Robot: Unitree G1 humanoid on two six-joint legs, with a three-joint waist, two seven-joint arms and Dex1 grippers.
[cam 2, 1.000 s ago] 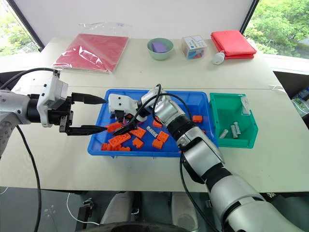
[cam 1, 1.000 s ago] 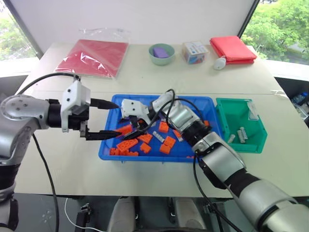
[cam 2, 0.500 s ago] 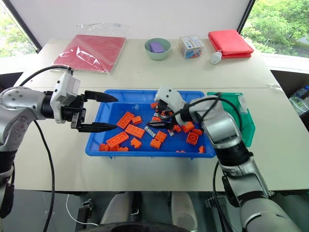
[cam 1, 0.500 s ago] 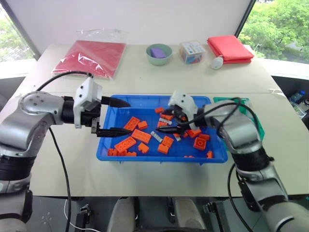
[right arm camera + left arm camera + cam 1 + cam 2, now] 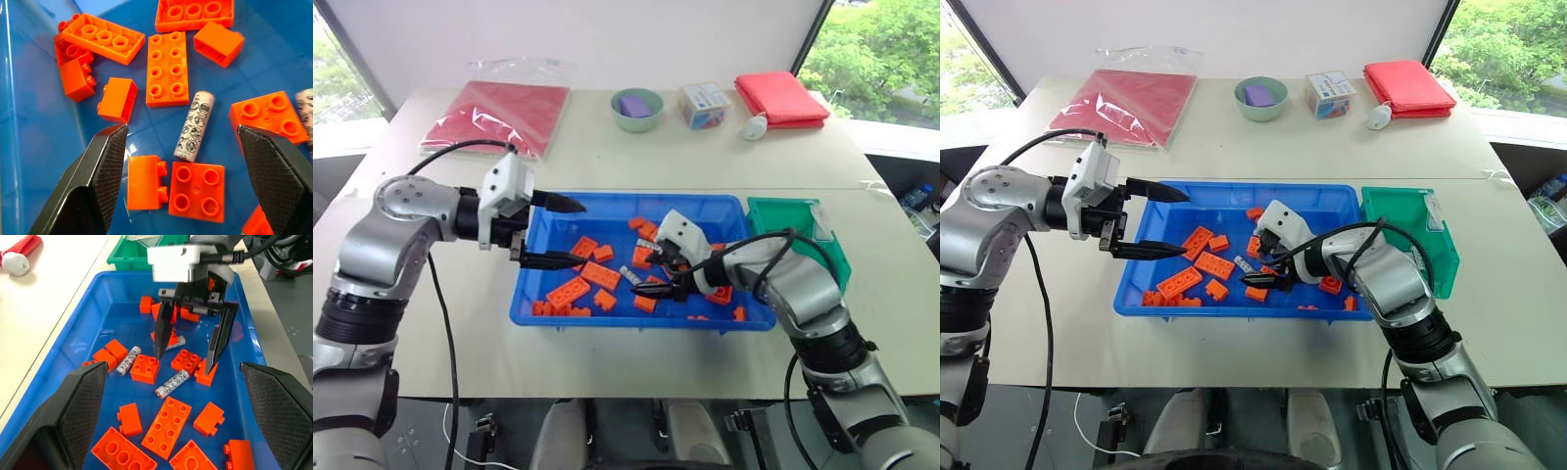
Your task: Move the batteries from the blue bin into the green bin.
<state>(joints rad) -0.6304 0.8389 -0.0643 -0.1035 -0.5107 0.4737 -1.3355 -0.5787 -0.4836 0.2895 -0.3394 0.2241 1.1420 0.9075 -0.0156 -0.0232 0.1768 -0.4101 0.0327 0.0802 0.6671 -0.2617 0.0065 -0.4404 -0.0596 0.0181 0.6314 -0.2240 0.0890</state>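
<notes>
Right end effector (image 5: 658,275) hangs low inside the blue bin (image 5: 724,208), fingers spread wide and empty, tips pointing down among orange bricks (image 5: 599,275). In the right wrist view a battery (image 5: 194,126) lies flat on the bin floor between the two fingers, nearer the centre, with a square brick (image 5: 197,192) touching or just beside its near end and a long brick (image 5: 167,68) just beside its far end. Left wrist view gives the same from the opposite side: a battery (image 5: 173,383) between the right fingertips, a second battery (image 5: 128,360) beside a square brick, a third partly hidden behind one finger.

Left end effector (image 5: 548,231) hovers over the bin's left edge, fingers apart, holding nothing.

Green bin (image 5: 767,215) stands on the counter (image 5: 607,157) against the blue bin's right end; its contents are hidden behind the right arm.

Judgement: step in hand is the pick of the centred battery. To do it well, the fingers should drop straight onto the bin floor with the battery's long axis across the closing line, so the pads meet its sides. Bricks crowd the near end; a skewed descent would likely pinch a brick or roll the battery away. Close slowly, lift clear before swinging right.
</notes>
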